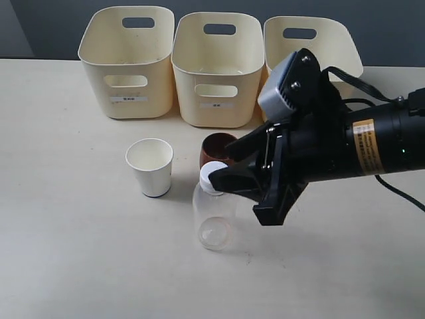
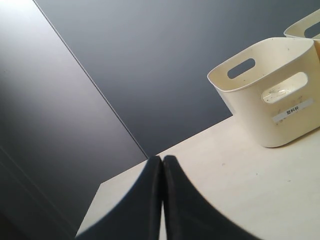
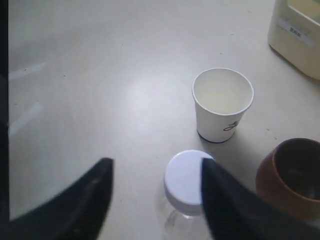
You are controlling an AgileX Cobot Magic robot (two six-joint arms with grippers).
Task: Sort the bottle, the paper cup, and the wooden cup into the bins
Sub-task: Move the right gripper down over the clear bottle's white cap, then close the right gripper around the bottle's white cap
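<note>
Jaws spread on the right gripper (image 3: 156, 172); pressed together on the left gripper (image 2: 162, 167)
Cap of the bottle (image 3: 186, 179) lies between the right jaws

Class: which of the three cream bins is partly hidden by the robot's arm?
The rightmost bin: the right arm covers its front. The left bin and middle bin show whole, labels visible.

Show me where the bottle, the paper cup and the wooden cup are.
bottle (image 1: 213, 214), exterior view, clear body.
paper cup (image 1: 152, 178), exterior view, outer wall.
wooden cup (image 1: 216, 147), exterior view, dark inside.
</note>
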